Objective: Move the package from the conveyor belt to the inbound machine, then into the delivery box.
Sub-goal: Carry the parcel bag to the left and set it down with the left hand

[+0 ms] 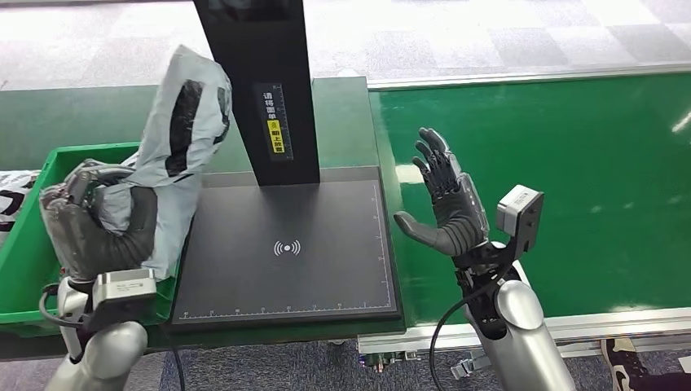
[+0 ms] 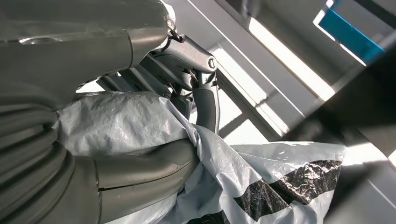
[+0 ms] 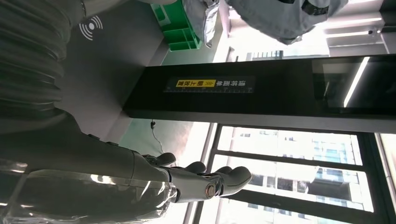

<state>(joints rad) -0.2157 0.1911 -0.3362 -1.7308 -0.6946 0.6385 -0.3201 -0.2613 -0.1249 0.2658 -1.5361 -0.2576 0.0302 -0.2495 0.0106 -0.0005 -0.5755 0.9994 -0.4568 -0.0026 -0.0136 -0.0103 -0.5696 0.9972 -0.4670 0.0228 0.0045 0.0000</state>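
Gripping the package (image 1: 181, 134) near its lower end, the left hand (image 1: 98, 224) is seen at the near left, fingers and thumb wrapped around bunched grey film. The package is a soft grey poly mailer with black print; it is held upright above the left edge of the inbound machine (image 1: 289, 244), beside the green delivery box (image 1: 28, 244). In the left wrist view the film (image 2: 140, 126) is creased and gathered between thumb and fingers, so the bag is judged light, limp and somewhat slippery; its free upper part droops and is likely to swing. A hold on the bunched film near the contents is judged safer than on a loose corner. Further right, above the conveyor belt (image 1: 570, 187), the right hand (image 1: 444, 204) is raised with fingers spread, holding nothing.
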